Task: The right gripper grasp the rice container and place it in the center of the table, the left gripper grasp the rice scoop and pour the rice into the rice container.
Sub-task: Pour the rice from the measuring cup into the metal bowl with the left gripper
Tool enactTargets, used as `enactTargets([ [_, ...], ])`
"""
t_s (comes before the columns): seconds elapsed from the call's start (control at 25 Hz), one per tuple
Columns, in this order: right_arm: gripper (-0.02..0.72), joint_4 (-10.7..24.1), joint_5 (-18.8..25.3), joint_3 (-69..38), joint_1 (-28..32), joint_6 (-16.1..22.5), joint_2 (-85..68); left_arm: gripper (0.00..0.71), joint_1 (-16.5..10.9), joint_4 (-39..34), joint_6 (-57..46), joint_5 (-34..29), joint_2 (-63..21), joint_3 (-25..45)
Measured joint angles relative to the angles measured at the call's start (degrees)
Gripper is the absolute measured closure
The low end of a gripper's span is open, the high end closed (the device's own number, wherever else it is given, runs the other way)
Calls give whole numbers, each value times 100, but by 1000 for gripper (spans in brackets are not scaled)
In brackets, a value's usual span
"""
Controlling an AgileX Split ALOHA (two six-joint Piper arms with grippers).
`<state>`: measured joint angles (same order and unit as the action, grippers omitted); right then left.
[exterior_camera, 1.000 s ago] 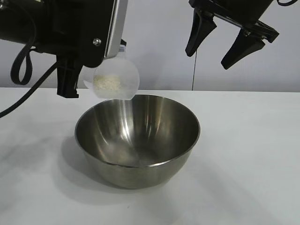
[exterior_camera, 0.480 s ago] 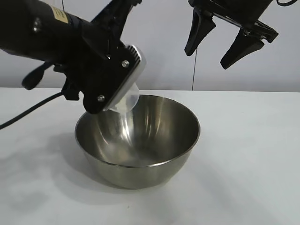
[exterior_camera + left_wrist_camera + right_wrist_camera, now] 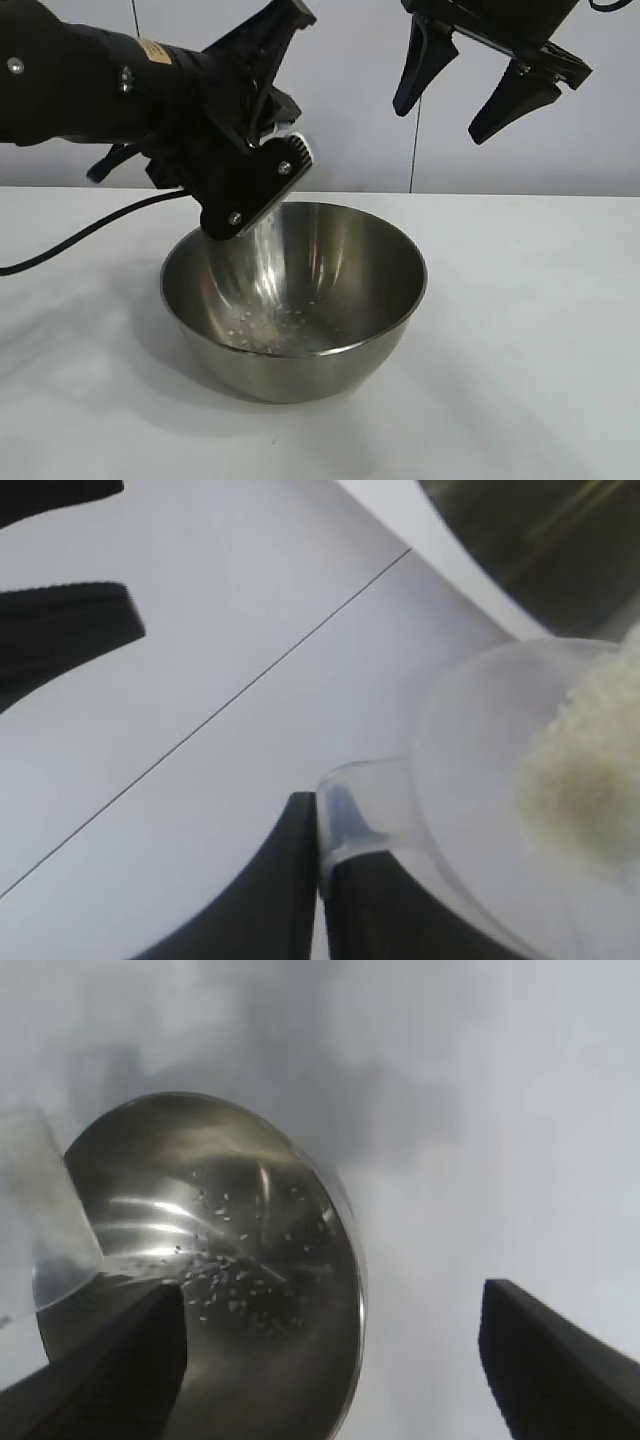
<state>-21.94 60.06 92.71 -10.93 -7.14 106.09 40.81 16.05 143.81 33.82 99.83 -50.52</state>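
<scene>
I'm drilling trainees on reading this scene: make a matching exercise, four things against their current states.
1. large shiny steel bowl
2. small clear plastic scoop
3. left end effector
4. right end effector

a. open, holding nothing, raised above the table
b. tipped over the bowl's rim
c. scattered white grains on its bottom
d. shut on the scoop's handle

Pairs: 1-c, 2-b, 3-d, 4-a

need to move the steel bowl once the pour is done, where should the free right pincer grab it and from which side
Judging by its shape, grip the thin wide rim of the rice container, one finger inside the wall and one outside. Come from above on the side under the right pincer, which hangs open there. The round, shiny wall gives no other hold, and the opposite rim is taken up by the left pincer tipping the rice scoop.
</scene>
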Motion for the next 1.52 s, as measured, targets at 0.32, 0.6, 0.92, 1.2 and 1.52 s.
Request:
enactTargets([
  [0.32, 146, -11, -4, 0, 0, 0, 0, 704, 218, 343, 94, 260, 0, -25],
  [0.6, 146, -11, -4, 0, 0, 0, 0, 704, 218, 382, 203, 229, 0, -25],
  [0.92, 146, -11, -4, 0, 0, 0, 0, 704, 218, 1185, -343, -213, 0, -25],
  [1.2, 146, -11, -4, 0, 0, 0, 0, 704, 218, 2849, -3283, -253, 0, -25],
  [1.52, 146, -11, -4, 0, 0, 0, 0, 704, 186, 3544, -6366, -198, -406, -25],
])
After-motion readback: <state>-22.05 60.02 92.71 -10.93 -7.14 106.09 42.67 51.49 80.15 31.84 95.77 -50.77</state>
